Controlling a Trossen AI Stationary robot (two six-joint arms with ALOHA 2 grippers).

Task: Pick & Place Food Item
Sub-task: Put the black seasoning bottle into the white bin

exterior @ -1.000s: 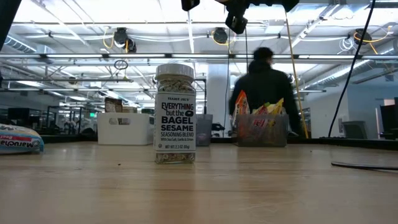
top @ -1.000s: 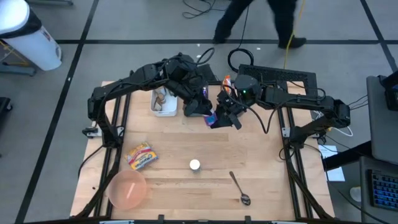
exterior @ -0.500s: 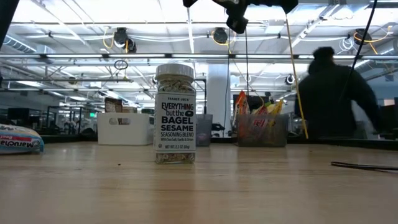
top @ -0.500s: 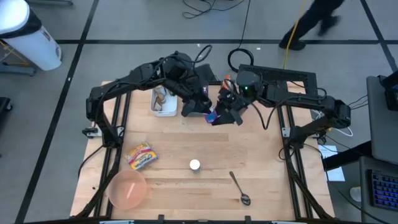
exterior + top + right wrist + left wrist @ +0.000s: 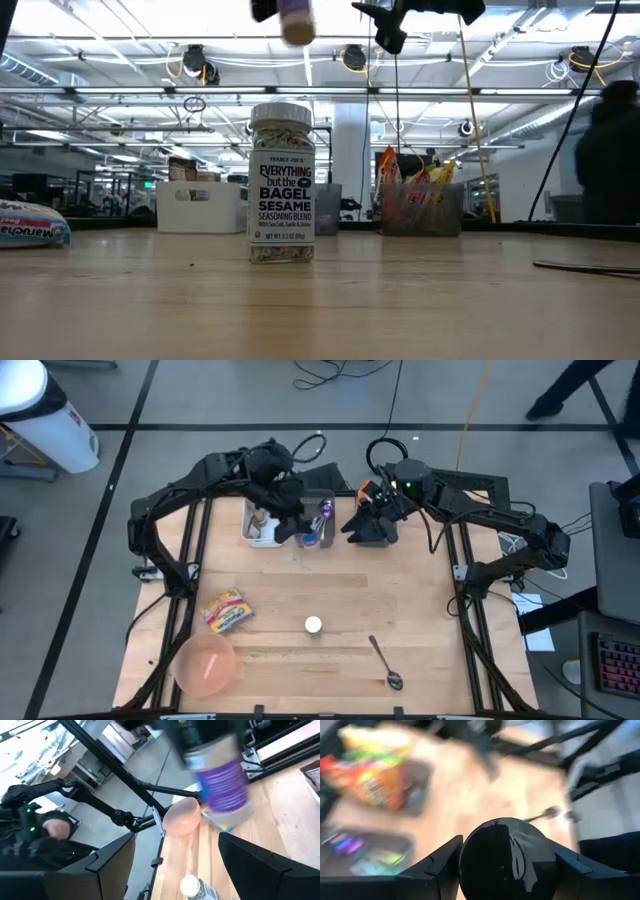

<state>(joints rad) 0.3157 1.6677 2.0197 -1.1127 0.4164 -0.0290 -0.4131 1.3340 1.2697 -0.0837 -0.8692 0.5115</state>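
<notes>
**Purple-Labelled Jar Held Aloft by Left Gripper at Rear of Table**

Left gripper [image 5: 308, 532]: raised above the table's rear edge, over the grey bin, its fingers clamped on a purple-labelled jar [image 5: 322, 518]. In the left wrist view the jar's dark, glossy round end [image 5: 507, 859] filled the space between the two fingers [image 5: 442, 865].

Right gripper [image 5: 368, 525]: raised just beside the jar, over the rear centre of the table, fingers spread apart and holding nothing. In the right wrist view the jar [image 5: 220, 780] hung clear beyond its fingers [image 5: 107, 865].

Jar: clear body, purple band around the middle; blurred in the low view near the top edge [image 5: 297, 20], well above the tabletop.

Containers:
- White bin [image 5: 264, 525], rear left, beside the left gripper; tan and brown items inside, not identifiable.
- Clear bin [image 5: 420, 212], rear centre; upright snack packets in orange, yellow and green.
- Pink bowl [image 5: 205, 664], front left corner; nothing visible in it.

Other items on the wooden table [image 5: 400, 600]:
- Seasoning jar [image 5: 281, 183], upright near the front centre, white lid, label reading "Everything but the Bagel Sesame".
- Yellow-and-red snack packet [image 5: 227, 610], lying flat between white bin and bowl.
- Metal spoon [image 5: 384, 662], front right, well apart from the seasoning jar.
</notes>
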